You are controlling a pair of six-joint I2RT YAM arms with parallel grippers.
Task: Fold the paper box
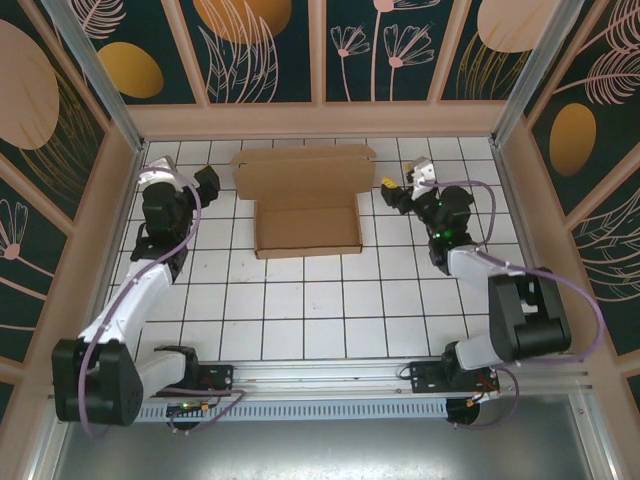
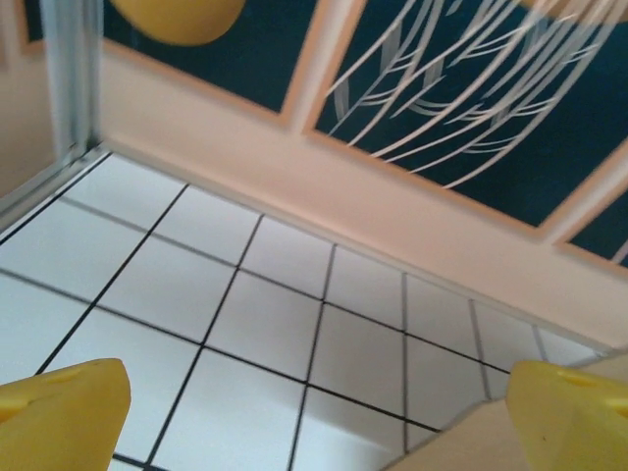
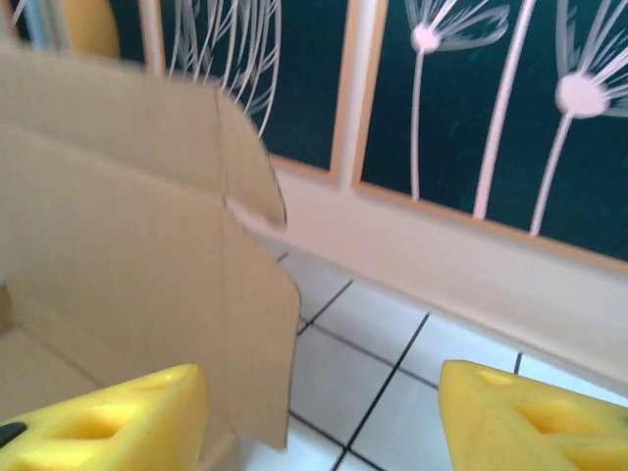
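The paper box [image 1: 306,200] is plain brown cardboard and lies at the back middle of the tiled table, its tray part towards me and its wide lid panel raised behind it. My left gripper [image 1: 207,181] hovers just left of the box, open; in the left wrist view its yellow fingertips [image 2: 61,412] stand far apart over bare tiles, with a box corner [image 2: 461,446] at the lower right. My right gripper [image 1: 391,191] is close to the box's right side, open. In the right wrist view a side flap [image 3: 137,255] hangs just inside the left yellow fingertip [image 3: 113,422], ungripped.
A wooden rim and dark patterned panels [image 1: 320,50] wall in the table at the back and both sides, near both grippers. White tiles [image 1: 310,310] stretch from the box to the arm bases along the near rail [image 1: 320,385].
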